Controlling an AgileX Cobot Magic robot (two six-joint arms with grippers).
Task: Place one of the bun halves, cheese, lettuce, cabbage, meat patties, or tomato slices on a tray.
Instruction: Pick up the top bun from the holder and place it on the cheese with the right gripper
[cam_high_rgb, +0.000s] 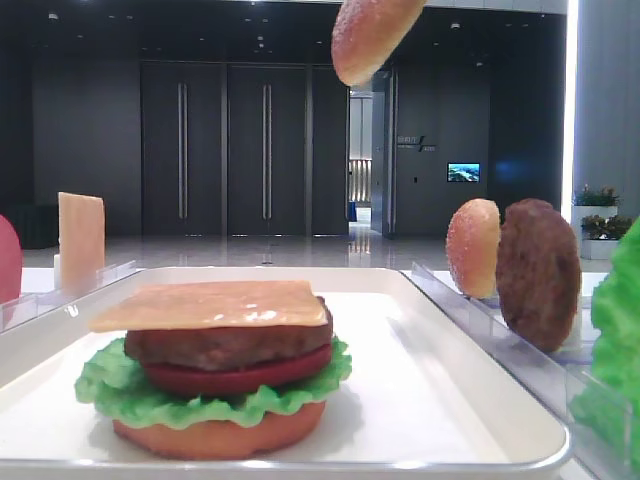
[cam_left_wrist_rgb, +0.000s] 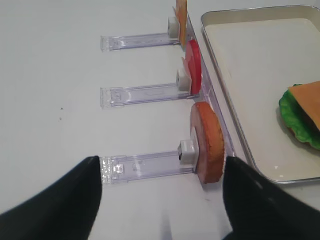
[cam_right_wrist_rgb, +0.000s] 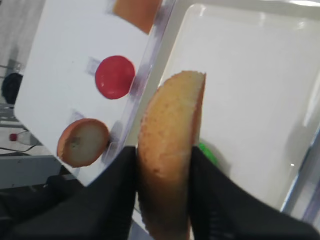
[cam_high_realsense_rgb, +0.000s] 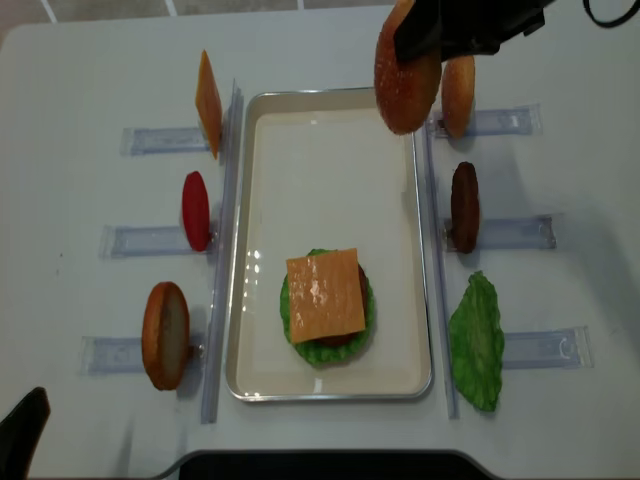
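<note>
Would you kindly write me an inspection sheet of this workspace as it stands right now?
Surface: white table, bare around the racks.
Job's things: tray holds a stack of bun base, lettuce, tomato slice, meat patty, cheese. Bun top is gripped on edge above the tray's far end.
Clutter: clear racks hold spare cheese, tomato, buns, patty, lettuce.
End effectors: right end effector shut on the bun top; left end effector open, empty.
Cables: one at the far right corner.
Surroundings: dark hall with doors.
</note>
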